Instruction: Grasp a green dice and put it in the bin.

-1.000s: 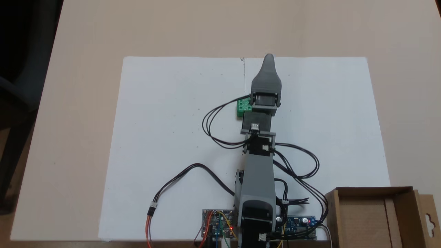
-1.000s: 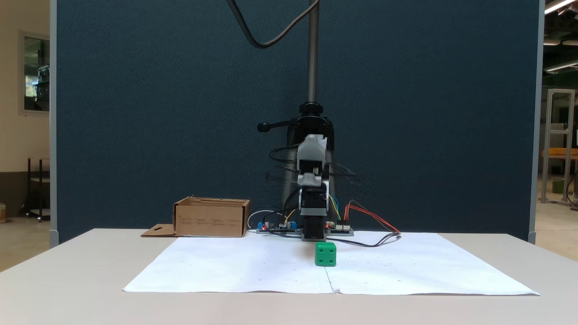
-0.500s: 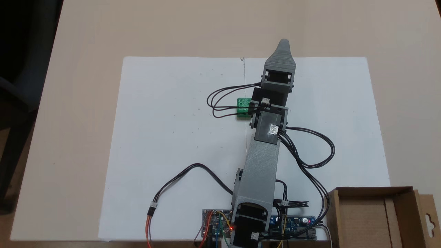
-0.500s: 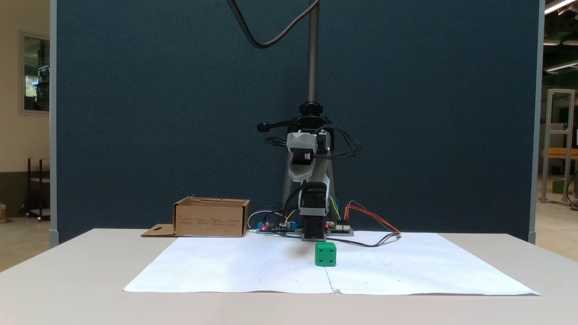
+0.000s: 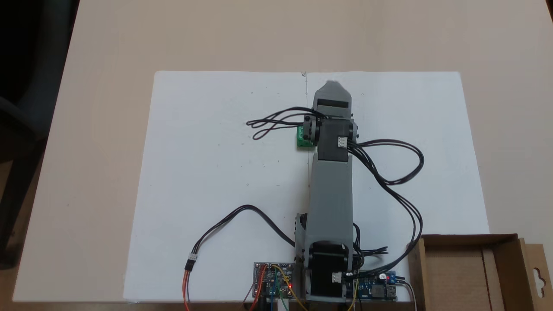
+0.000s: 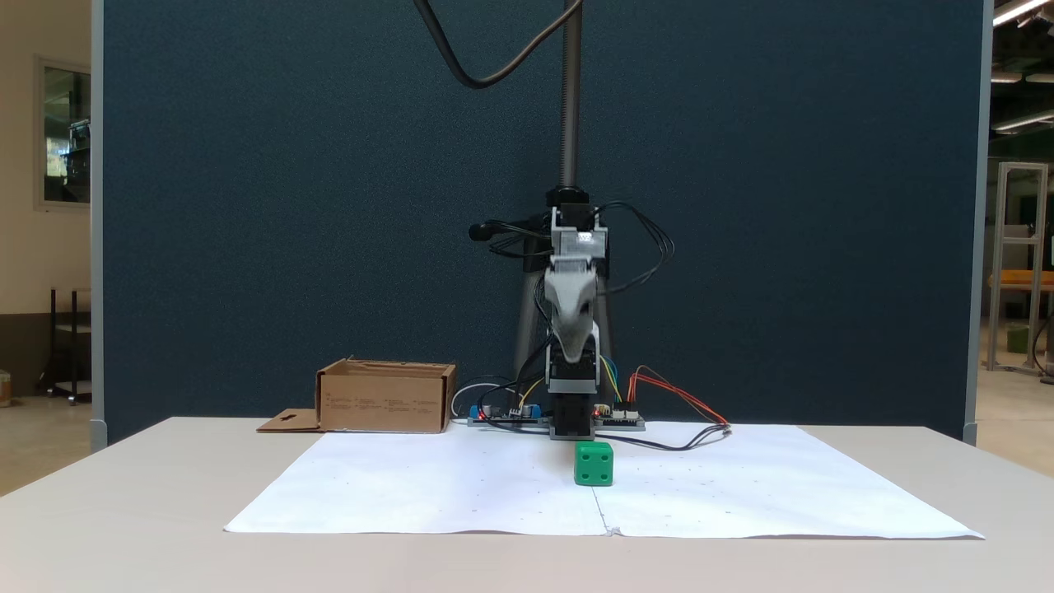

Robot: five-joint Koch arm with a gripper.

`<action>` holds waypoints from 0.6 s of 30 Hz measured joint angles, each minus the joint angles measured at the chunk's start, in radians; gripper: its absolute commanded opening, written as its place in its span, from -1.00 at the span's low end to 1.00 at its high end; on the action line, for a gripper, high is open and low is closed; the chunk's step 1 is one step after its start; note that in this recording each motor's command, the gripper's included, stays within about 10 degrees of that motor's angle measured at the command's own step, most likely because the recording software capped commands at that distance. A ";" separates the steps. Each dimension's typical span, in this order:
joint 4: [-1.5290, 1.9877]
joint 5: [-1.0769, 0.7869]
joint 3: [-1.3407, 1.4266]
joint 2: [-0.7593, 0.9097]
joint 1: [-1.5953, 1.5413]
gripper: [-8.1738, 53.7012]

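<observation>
Nearest the front camera: green dice resting on the white paper, a little short of the arm's base, well apart from the cardboard box at the back left corner. From above, mostly hidden under the arm's wrist, only a green sliver showing.

Probably light, hard plastic, stiff enough for a firm pinch without harm. Smooth faces and rounded edges likely slippery, so best taken on two opposite flat faces, centred, not across corners. Small against the box, so an easy drop once carried over.

Farther back: gripper hanging high above the table, pointing down, holding nothing. From above, seen as one grey tip. Fingers one behind the other; spread or pressed together, cannot tell.
</observation>
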 measured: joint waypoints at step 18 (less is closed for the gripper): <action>0.284 0.114 -0.147 -0.327 -0.074 0.67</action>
